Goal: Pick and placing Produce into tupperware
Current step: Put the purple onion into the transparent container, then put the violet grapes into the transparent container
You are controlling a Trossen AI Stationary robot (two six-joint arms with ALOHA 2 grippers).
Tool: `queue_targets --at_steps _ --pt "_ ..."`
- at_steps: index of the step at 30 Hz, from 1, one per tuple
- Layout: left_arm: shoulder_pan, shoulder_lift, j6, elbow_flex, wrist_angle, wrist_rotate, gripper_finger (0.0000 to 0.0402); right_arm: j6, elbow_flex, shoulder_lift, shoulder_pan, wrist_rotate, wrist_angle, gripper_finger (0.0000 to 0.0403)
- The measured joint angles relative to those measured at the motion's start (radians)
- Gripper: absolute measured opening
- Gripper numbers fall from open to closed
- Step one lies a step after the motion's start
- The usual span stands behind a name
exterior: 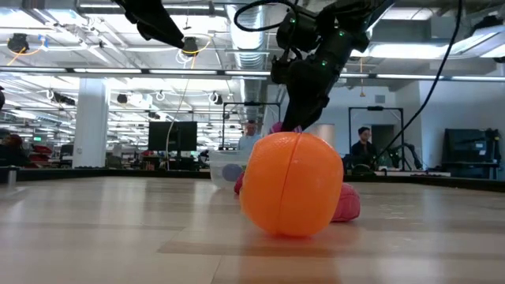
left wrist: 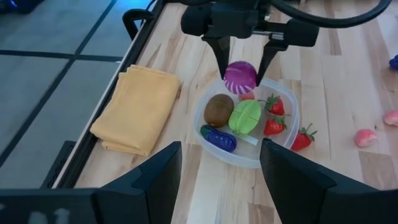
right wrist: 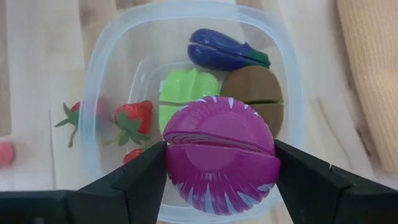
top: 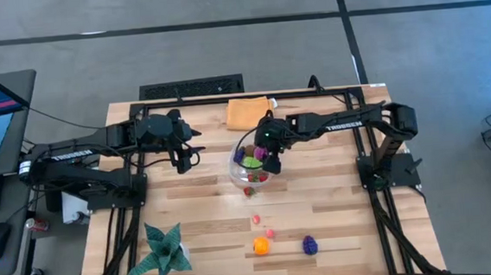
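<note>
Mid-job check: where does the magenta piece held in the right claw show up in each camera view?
High view: magenta piece in the right claw, over the tupperware.
Low view: only a sliver below the dark claw, behind the orange fruit.
Left wrist view: between the far claw's fingers, above the container.
Right wrist view: centre foreground.
Shared landmark: the tupperware.

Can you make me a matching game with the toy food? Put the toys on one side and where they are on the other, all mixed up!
Toys:
1. magenta onion
2. brown kiwi
3. orange fruit
4. orange cloth

Places:
A. lying in the tupperware
B. held in the right pincer above the tupperware
C. folded on the table beside the tupperware
D. on the table, outside the tupperware

Pairs: 1-B, 2-A, 3-D, 4-C
</note>
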Motion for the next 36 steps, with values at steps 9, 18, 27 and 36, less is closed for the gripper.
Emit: queue_targets --at_steps 9,18,27,36 --pt "0.000 0.005 0.001 0.000 0.000 -0.015 0.0208 -0.025 -0.007 0.033 0.004 -0.001 0.006 0.0291" --pt "0.000 0.005 0.001 0.000 0.000 -0.017 0.0208 -0.023 -0.005 0.046 0.011 -0.003 0.004 0.0292" --pt "0.000 0.005 0.002 0.000 0.000 -0.017 0.0208 -0.020 -0.005 0.046 0.008 -0.058 0.008 0.0310" --pt "0.000 0.005 0.002 0.000 0.000 -0.017 0.0208 -0.018 0.003 0.046 0.008 -0.075 -0.026 0.0366"
